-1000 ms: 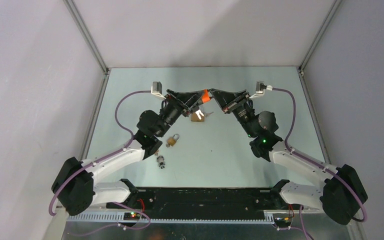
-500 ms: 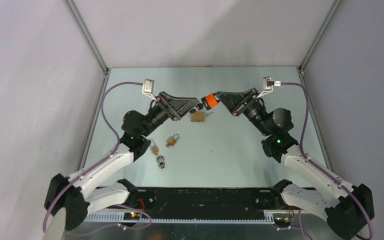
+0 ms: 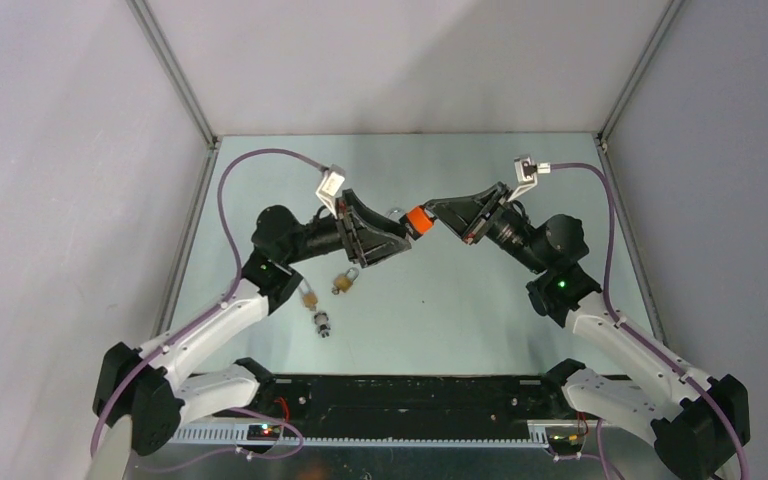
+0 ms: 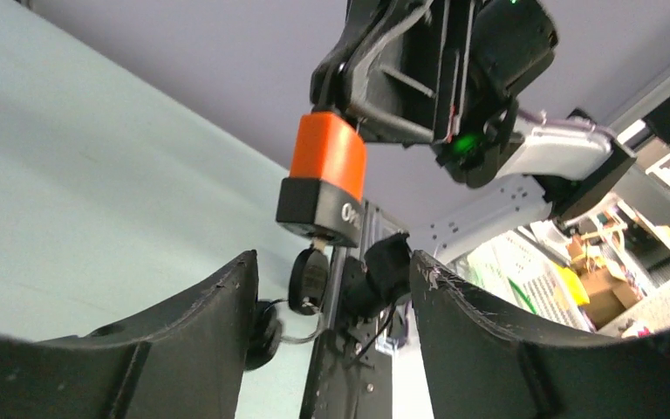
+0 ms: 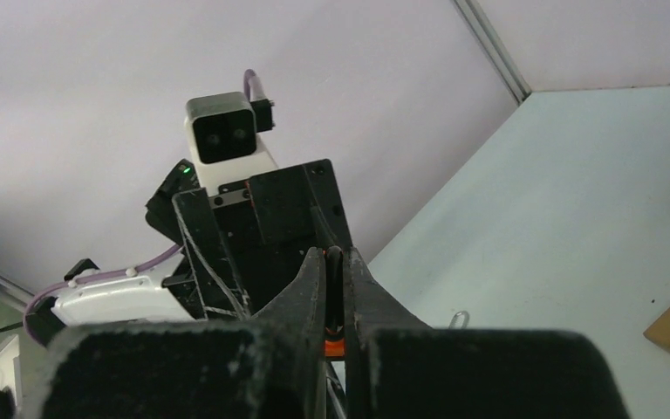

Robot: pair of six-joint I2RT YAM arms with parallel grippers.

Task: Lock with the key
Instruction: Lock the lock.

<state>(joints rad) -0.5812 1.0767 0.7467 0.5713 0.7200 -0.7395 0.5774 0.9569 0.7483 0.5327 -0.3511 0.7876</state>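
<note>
Holding the orange padlock aloft above the table by its top end, your right gripper clamped tight on it, black-headed key hanging from its underside, your left gripper spread wide just beneath, jaws flanking the key

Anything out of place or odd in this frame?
Nothing looks damaged. One oddity: the key hangs unheld from the keyhole under the orange padlock, which the right gripper holds in the air. The left gripper is open close by, not gripping it.
</note>
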